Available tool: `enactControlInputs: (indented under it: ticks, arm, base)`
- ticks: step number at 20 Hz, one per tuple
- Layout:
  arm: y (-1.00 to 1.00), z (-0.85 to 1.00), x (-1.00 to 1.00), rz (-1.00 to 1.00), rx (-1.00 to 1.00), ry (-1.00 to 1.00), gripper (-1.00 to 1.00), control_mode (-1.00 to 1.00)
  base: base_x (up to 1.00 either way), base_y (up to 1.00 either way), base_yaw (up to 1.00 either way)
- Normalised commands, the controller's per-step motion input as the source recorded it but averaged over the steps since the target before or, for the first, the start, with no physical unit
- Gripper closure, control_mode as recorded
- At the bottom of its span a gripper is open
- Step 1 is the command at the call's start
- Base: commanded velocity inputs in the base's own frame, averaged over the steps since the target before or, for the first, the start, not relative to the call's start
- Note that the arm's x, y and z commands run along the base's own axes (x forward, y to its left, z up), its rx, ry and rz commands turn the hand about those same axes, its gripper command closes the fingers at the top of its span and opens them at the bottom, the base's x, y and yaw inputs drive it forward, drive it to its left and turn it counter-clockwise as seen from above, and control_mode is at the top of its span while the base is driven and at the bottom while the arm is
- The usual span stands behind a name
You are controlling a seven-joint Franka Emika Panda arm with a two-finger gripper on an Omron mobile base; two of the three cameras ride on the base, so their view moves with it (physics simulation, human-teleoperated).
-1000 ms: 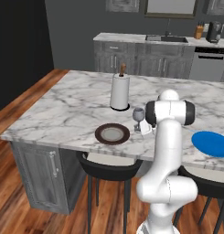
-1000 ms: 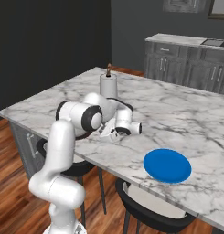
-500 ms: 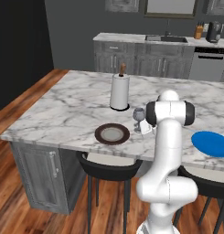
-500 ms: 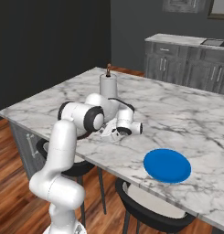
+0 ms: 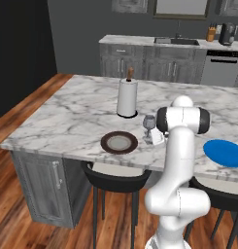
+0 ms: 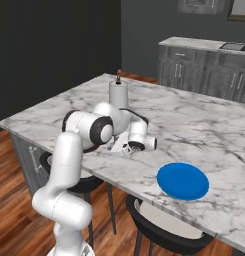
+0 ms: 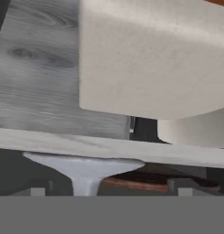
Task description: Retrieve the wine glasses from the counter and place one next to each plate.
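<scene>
A small clear wine glass [image 5: 149, 123] stands upright on the marble island, just right of the brown-rimmed plate [image 5: 119, 142]. My gripper [image 5: 156, 137] is low beside the glass, open. In the hand view the glass's stem and foot [image 7: 85, 170] sit between the widely spread fingertips [image 7: 38, 191], touching neither. The gripper [image 7: 111, 192] holds nothing. The blue plate [image 5: 226, 151] [image 6: 183, 180] lies further right near the island's front edge. From the right base view my arm covers the glass, and the gripper [image 6: 123, 148] hangs low over the island. The counter [image 5: 140, 40] with its sink runs along the back wall.
A tall paper towel roll [image 5: 127, 98] [image 6: 118, 94] stands just behind the glass. Dark stools [image 5: 113, 177] are tucked under the island's front edge. A dishwasher [image 5: 221, 68] is set in the back cabinets.
The jaws have spread from nearly shut to wide, letting go of the wine glass. The glass stays upright beside the brown plate.
</scene>
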Motion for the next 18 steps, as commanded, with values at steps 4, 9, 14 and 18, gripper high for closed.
enactControlInputs:
  ticks: [4, 9, 14, 18]
  arm:
    - [0.0, 0.0, -0.52, 0.0, 0.0, 0.0, -1.0, -1.0]
    - [-0.14, 0.14, -0.24, -0.14, 0.0, 0.0, -1.0, -1.0]
    - [-0.07, 0.07, -0.02, -0.27, 0.0, 0.0, -1.0, -1.0]
    - [0.0, 0.0, 0.16, -0.27, 0.0, 0.0, -1.0, -1.0]
  base:
    - [0.0, 0.0, 0.0]
    - [0.0, 0.0, 0.0]
    - [0.0, 0.0, 0.0]
    - [0.0, 0.0, 0.0]
